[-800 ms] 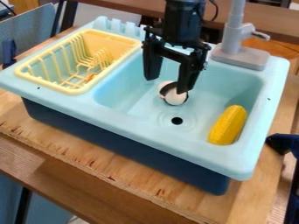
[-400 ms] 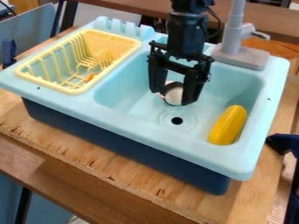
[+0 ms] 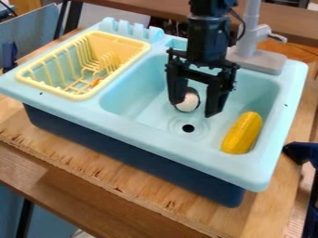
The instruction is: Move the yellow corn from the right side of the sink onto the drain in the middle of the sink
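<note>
The black gripper (image 3: 194, 108) hangs down into the basin of the light blue toy sink (image 3: 133, 120), its two fingers spread apart. A round white object with a dark part (image 3: 188, 102) lies in the basin, partly hidden behind the gripper's left finger; whether the finger touches it, I cannot tell. Nothing is clasped between the fingers. To the right of the gripper, a yellow toy corn cob (image 3: 243, 133) rests along the basin's right side. The drain hole (image 3: 188, 128) lies just below the white object.
A yellow dish rack (image 3: 82, 96) with a small orange item (image 3: 96, 82) inside sits at the sink's left. The grey faucet (image 3: 258, 61) rises from the back right rim. The sink stands on a wooden board (image 3: 124, 179), and a dark blue object (image 3: 302, 152) is at the right edge.
The gripper has moved right and somewhat lower, with its fingers staying apart. The white object, earlier behind the right finger, now shows beside the left one.
</note>
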Robot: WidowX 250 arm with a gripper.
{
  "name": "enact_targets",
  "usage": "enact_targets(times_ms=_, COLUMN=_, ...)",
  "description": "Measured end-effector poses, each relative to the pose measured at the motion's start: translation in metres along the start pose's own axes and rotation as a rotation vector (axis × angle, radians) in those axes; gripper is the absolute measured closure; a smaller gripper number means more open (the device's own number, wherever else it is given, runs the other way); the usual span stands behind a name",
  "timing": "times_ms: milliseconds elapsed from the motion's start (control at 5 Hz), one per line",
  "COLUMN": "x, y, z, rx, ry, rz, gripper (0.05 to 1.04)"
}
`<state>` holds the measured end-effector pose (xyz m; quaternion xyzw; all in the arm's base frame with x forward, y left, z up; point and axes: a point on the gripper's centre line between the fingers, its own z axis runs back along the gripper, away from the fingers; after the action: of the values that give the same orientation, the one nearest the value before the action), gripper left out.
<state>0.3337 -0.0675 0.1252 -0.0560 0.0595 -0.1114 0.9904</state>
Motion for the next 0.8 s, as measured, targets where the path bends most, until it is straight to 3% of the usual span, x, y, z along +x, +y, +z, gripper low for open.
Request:
enact_targets(times_ms=200, x=0.003, y=-0.014, z=-0.003, rx=-0.05, ry=-0.038, rz=-0.022, gripper=0.084)
enact_targets(times_ms=400, x=0.007, y=-0.03, z=-0.007, rx=-0.062, ry=-0.048, rz=-0.068, gripper=0.084)
enact_targets(times_ms=800, x=0.019, y=-0.025, z=-0.022, rx=-0.121, ry=-0.078, rz=-0.06, gripper=0.084)
